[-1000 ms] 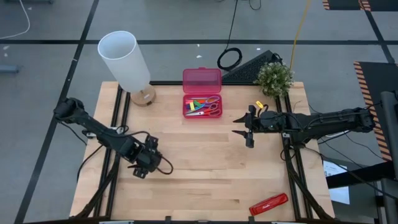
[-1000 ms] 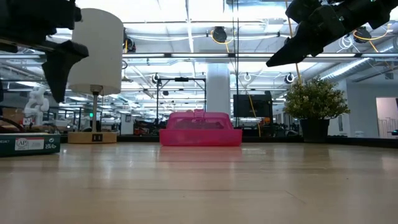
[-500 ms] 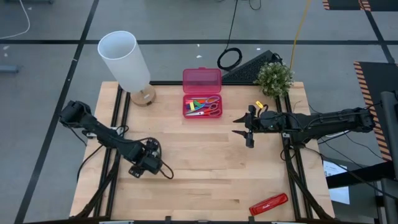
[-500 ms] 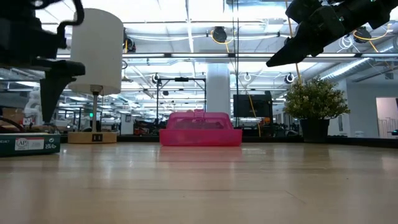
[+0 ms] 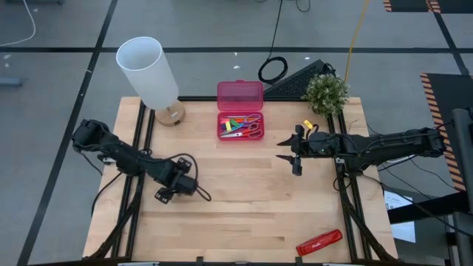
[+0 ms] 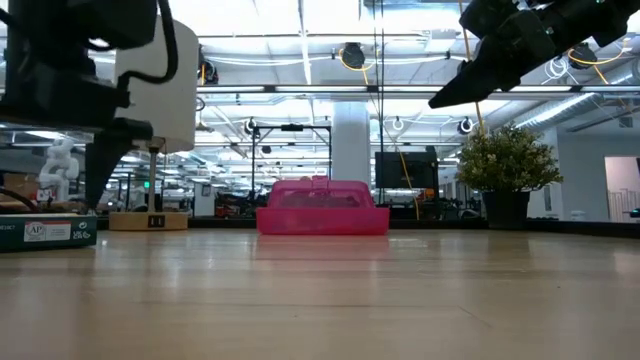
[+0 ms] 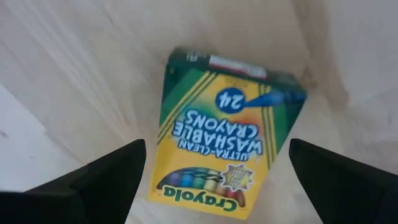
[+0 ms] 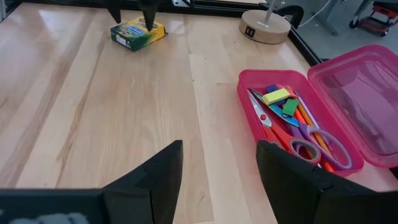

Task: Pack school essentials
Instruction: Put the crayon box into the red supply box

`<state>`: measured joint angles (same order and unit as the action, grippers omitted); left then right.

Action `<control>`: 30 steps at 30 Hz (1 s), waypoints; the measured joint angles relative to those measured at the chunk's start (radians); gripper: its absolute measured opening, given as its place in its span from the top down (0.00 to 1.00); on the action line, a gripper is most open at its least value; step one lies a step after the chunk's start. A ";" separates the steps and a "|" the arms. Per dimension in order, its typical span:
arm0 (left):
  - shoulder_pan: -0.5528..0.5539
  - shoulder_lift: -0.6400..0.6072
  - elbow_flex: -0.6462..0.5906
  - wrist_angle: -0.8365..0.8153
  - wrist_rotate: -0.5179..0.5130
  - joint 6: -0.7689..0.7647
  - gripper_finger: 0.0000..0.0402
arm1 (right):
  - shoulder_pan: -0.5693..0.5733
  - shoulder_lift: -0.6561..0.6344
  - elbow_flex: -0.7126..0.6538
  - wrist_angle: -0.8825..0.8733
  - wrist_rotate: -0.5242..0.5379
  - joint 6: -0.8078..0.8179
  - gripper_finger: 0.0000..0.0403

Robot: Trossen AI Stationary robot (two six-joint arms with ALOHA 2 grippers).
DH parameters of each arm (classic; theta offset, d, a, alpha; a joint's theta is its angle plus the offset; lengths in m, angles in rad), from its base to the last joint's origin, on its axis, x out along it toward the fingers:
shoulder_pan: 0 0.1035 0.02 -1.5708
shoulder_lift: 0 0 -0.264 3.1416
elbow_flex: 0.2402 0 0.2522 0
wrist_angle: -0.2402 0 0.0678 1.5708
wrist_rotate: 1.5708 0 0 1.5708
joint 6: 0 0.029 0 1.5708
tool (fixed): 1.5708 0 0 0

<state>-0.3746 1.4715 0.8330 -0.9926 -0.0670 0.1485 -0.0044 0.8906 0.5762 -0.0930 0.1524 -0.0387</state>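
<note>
High view first: over the last second the left gripper (image 5: 164,193) has slid a bit toward the middle of the worktop (image 5: 244,214) at lower left, and its wrist view now has the crayon box (image 7: 227,130) lying flat between its spread, empty jaws, so I'd guess it's lining up a grab, not holding anything yet. The right gripper (image 5: 295,156) hasn't budged, parked right of centre with its jaws apart and empty. The pink case (image 5: 239,111) sits at upper centre, lid flipped open, and it already holds the red-handled scissors (image 8: 273,127), purple-handled scissors (image 8: 317,144), pencils (image 8: 301,117) and little coloured pieces (image 8: 283,101). So the crayon box and the red stapler at lower right look like the last things left out, well apart from the case.
</note>
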 joint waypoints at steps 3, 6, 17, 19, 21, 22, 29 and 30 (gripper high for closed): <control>0.009 0.000 -0.024 0.001 0.011 0.005 0.00 | 0.000 0.000 0.000 -0.007 0.000 0.000 0.51; 0.011 0.000 -0.041 0.009 0.013 0.016 0.00 | 0.000 0.000 0.000 -0.013 0.000 -0.003 0.51; 0.011 0.000 -0.060 0.091 0.014 0.014 0.00 | 0.000 0.000 0.000 -0.013 0.000 -0.007 0.51; 0.011 0.000 -0.068 0.113 0.015 0.014 0.00 | 0.000 0.000 0.000 -0.013 0.000 -0.007 0.51; 0.011 0.000 -0.092 0.141 0.026 0.022 0.00 | 0.000 0.000 0.000 -0.013 0.000 -0.007 0.51; 0.011 0.000 -0.107 0.161 0.029 0.027 0.00 | 0.000 0.000 0.000 -0.013 0.000 -0.007 0.51; 0.011 0.000 -0.131 0.202 0.022 0.019 0.01 | 0.000 0.000 0.000 -0.020 0.000 -0.001 0.51; 0.011 0.000 -0.131 0.202 0.022 0.019 0.02 | 0.000 0.000 0.000 -0.020 0.000 -0.002 0.51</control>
<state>-0.3637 1.4715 0.7021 -0.7901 -0.0452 0.1673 -0.0048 0.8906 0.5762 -0.1131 0.1523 -0.0412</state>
